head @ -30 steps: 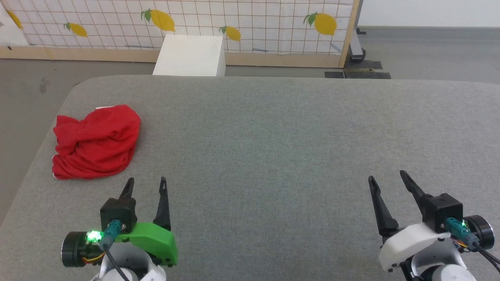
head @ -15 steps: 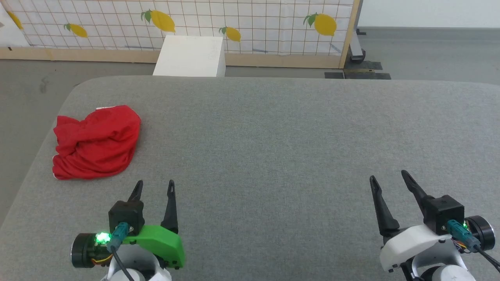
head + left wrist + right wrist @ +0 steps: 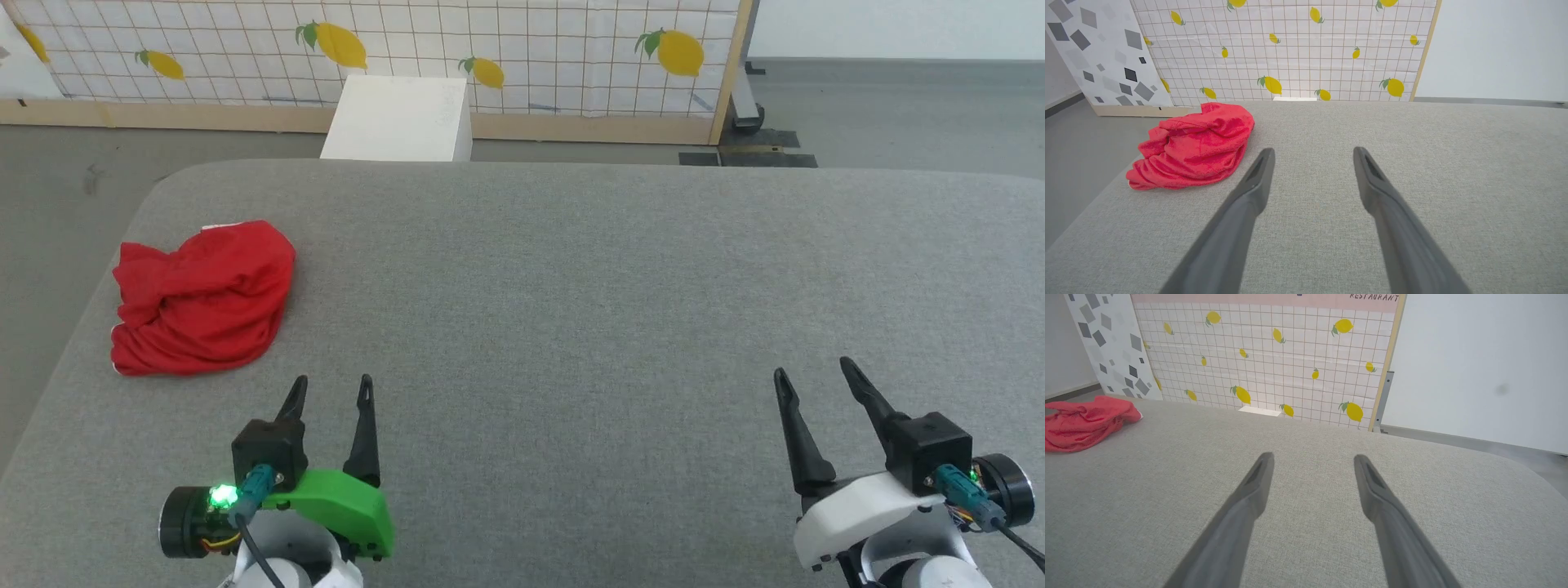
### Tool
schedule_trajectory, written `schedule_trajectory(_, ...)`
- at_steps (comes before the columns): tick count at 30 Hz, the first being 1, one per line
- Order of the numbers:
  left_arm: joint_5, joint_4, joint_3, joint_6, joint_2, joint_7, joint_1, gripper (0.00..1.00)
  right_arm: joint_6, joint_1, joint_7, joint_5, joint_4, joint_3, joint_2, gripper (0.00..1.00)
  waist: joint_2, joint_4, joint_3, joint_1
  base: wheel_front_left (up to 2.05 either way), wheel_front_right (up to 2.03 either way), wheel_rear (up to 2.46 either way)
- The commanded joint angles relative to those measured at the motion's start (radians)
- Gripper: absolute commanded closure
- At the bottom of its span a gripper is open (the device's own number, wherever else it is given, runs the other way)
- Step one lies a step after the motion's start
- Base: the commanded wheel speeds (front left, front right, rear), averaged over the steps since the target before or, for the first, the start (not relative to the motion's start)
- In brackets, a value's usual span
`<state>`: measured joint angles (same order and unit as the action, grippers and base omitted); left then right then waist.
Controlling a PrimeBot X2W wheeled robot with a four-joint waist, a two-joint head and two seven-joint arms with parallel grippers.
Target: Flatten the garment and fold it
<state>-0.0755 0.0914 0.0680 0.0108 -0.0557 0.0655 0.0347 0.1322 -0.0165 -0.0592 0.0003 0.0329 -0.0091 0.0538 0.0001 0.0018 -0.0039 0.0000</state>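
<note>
The garment (image 3: 200, 298) is a crumpled red heap near the left edge of the grey padded table (image 3: 571, 286), with a sliver of white at its far rim. In the left wrist view the garment (image 3: 1194, 145) sits ahead and to the left of the fingers. My left gripper (image 3: 333, 382) is open over bare table, a short way to the near right of the heap and apart from it. My right gripper (image 3: 812, 366) is open far to the right, nothing between its fingers. From the right wrist camera the garment (image 3: 1086, 420) lies at the far left.
A white box (image 3: 398, 118) stands on the floor just beyond the table's far edge. Behind it runs a lemon-patterned panel (image 3: 531, 49) in a wooden frame. The table's rounded left edge (image 3: 57, 351) drops to grey floor close beside the heap.
My left gripper has slid a little to the right and slightly back toward me. The right gripper has barely moved and the garment lies as before.
</note>
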Motion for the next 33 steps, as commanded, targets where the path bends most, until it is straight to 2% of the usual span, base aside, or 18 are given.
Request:
schedule_trajectory(1,-0.012,0.008,0.003,0.007,-0.004,0.012,0.021,0.0,0.0,0.006,-0.011,-0.003,0.004,-0.001,-0.001,0.0,-0.0001,0.001,0.0,0.0,0.0,0.0,0.0)
schedule_trajectory(33,-0.07,0.064,0.026,0.033,-0.026,0.077,0.032,0.0,-0.001,0.007,-0.073,-0.002,0.032,-0.007,-0.002,0.0,-0.0001,0.018,-0.001,0.0,0.0,0.0,0.0)
